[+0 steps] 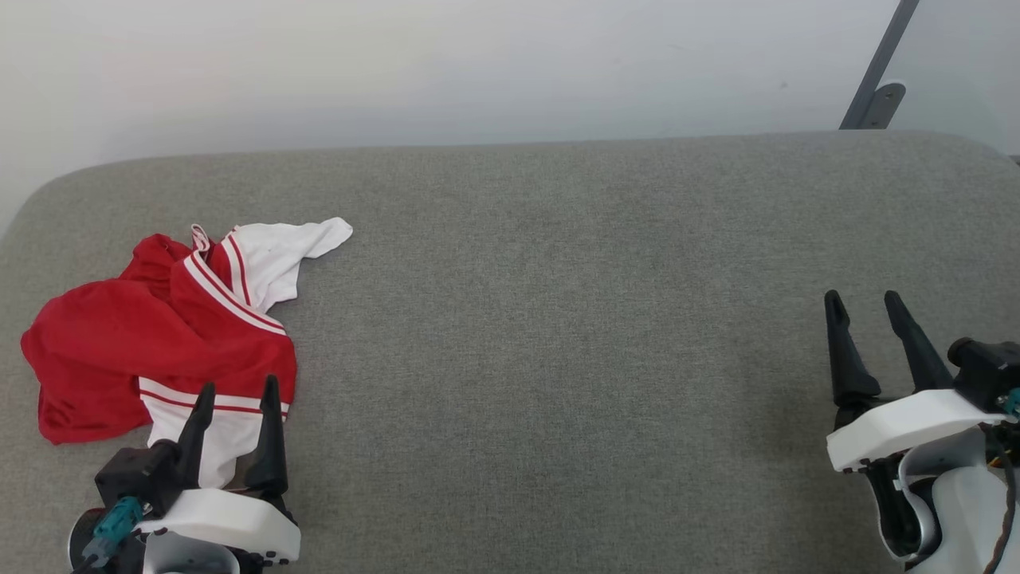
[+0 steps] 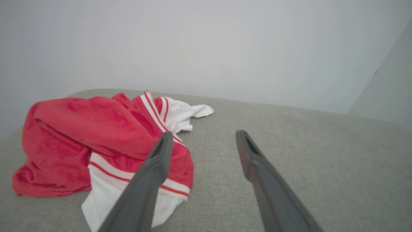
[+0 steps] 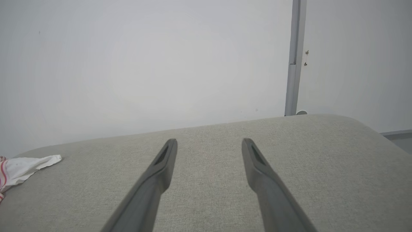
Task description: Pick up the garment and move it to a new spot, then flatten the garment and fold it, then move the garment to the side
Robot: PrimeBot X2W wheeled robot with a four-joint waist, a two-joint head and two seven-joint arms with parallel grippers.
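The garment (image 1: 135, 335) lies crumpled at the left of the grey padded surface, red with white sleeve ends and striped trim. My left gripper (image 1: 239, 387) stands open at the garment's near right edge, its fingertips over a white sleeve end, holding nothing. The left wrist view shows the garment (image 2: 83, 141) ahead and to the left of the open fingers (image 2: 154, 167). My right gripper (image 1: 865, 299) stands open at the far right, well away from the garment. A white sleeve tip of the garment (image 3: 22, 167) shows at the left edge of the right wrist view.
The grey padded surface (image 1: 558, 335) stretches wide between the two grippers. A pale wall runs behind it. A grey metal strut with a bracket (image 1: 876, 88) rises at the back right corner.
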